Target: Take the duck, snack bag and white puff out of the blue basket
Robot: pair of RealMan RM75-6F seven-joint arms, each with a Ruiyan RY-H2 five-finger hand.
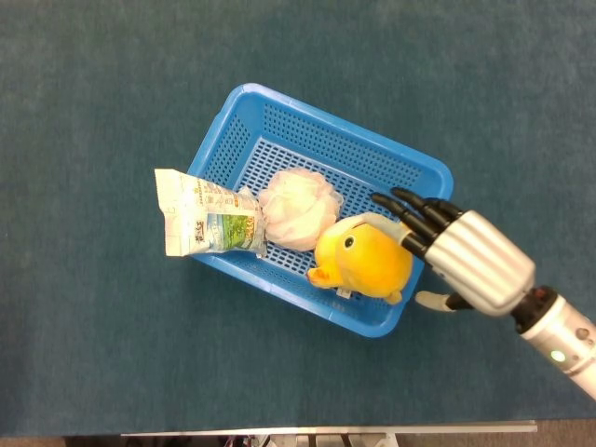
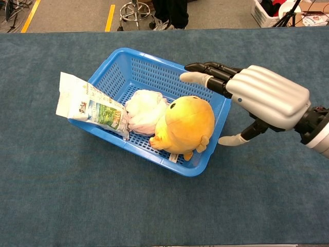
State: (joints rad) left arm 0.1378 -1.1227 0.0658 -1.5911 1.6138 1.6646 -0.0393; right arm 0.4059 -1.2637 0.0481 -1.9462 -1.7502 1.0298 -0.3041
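Observation:
A blue basket (image 1: 279, 112) (image 2: 149, 64) sits mid-table. Inside it lie a yellow duck (image 1: 365, 263) (image 2: 186, 123) at the right and a white puff (image 1: 296, 209) (image 2: 144, 110) beside it. A snack bag (image 1: 203, 217) (image 2: 91, 106) leans over the basket's left rim, half outside. My right hand (image 1: 456, 256) (image 2: 257, 95) hovers open over the basket's right rim, its fingers (image 1: 410, 212) (image 2: 203, 72) spread above the duck and its thumb (image 2: 234, 139) outside the basket wall. It holds nothing. My left hand is in neither view.
Blue-green cloth covers the table (image 1: 93, 354) (image 2: 61, 206). Beyond the far edge in the chest view are a stool base (image 2: 134, 9) and a person's feet (image 2: 172, 6).

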